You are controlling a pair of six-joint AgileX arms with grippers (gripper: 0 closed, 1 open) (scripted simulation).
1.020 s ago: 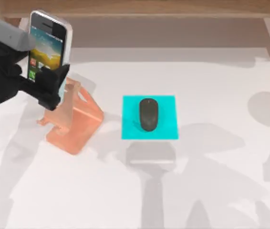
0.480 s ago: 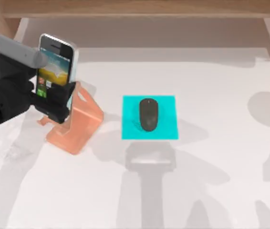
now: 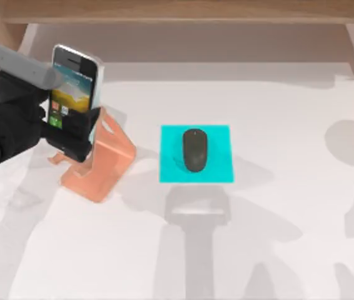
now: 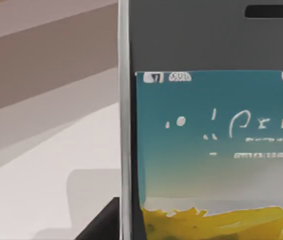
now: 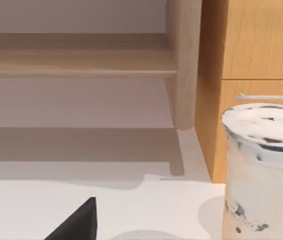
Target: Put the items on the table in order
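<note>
Left gripper (image 3: pixel 70 128) clamps the smartphone (image 3: pixel 74 84) near its lower end, long axis upright above the fingers, the salmon stand (image 3: pixel 99 162) sitting just below and beside them.

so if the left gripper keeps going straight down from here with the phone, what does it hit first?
Probably the salmon stand: the left gripper holds the smartphone right above it. Depth is unclear from above.
</note>
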